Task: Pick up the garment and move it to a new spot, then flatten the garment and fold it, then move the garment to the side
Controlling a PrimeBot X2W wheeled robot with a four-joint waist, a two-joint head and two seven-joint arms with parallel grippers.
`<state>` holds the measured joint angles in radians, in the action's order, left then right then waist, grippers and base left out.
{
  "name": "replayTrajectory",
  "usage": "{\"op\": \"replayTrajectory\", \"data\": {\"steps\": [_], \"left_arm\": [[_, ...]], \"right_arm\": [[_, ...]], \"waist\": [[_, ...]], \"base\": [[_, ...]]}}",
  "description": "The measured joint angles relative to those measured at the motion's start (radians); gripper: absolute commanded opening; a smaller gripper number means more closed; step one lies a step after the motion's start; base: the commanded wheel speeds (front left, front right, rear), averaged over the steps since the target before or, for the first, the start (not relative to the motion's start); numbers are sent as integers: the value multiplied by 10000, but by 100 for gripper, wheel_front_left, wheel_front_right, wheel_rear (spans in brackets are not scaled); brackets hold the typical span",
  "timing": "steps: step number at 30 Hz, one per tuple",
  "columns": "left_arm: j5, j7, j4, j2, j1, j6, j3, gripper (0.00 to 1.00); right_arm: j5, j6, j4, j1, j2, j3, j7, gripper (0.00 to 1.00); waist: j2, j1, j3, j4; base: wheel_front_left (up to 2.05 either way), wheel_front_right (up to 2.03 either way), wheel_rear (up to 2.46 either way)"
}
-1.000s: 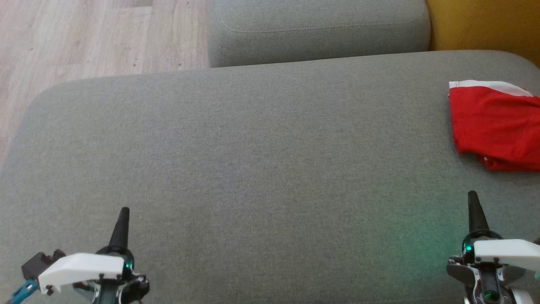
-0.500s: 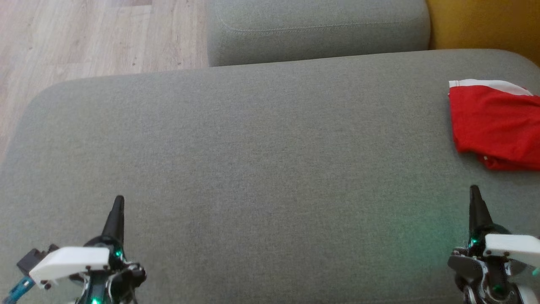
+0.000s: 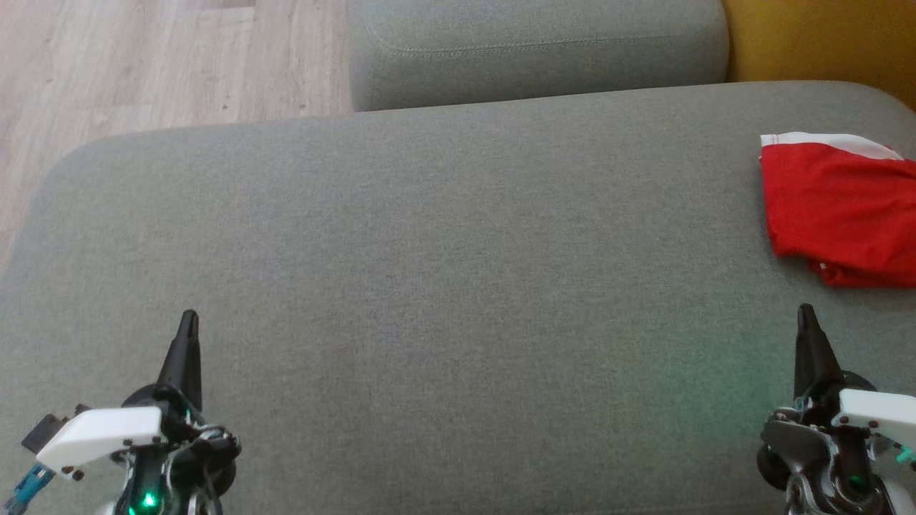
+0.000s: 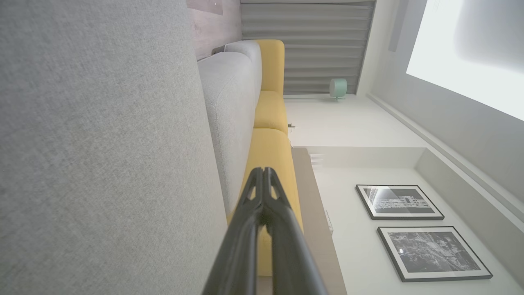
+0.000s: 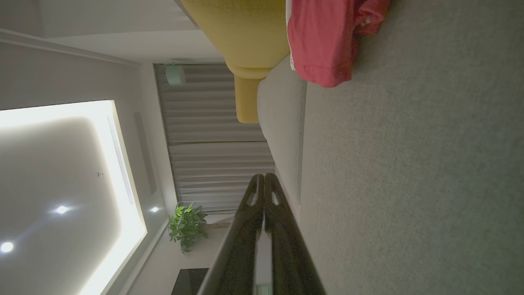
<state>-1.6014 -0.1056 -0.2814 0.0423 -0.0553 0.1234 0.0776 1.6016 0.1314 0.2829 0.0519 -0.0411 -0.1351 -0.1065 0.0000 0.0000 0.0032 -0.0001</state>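
Retreat seemed the step in hand: the red garment with a white band (image 3: pixel 837 207) lay bundled compactly at the right edge of the grey fabric cushion (image 3: pixel 458 250), apart from both arms. By the near edge, the left gripper (image 3: pixel 188 316) and right gripper (image 3: pixel 806 311) had their fingers pressed together, empty (best drawn off low, clear of the cloth). The garment's right side was cut off, so the neatness of its fold was unclear.

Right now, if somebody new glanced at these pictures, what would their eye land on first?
The red garment, with a white band along its far edge, lies rumpled at the right end of the broad grey cushion and stands out at once. Next come the left gripper and right gripper, both shut, at the head view's lower corners, apart from the cloth. A yellow cushion shows at the upper right.
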Motion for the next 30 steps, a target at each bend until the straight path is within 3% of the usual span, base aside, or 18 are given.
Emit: {"op": "replayTrajectory", "data": {"steps": [30], "left_arm": [[-31, 0, 0, -4, -12, 0, 4, 0]], "right_arm": [[0, 0, -2, 1, 0, 2, -8, 0]], "waist": [[0, 0, -1, 0]], "base": [[0, 0, 0]]}}
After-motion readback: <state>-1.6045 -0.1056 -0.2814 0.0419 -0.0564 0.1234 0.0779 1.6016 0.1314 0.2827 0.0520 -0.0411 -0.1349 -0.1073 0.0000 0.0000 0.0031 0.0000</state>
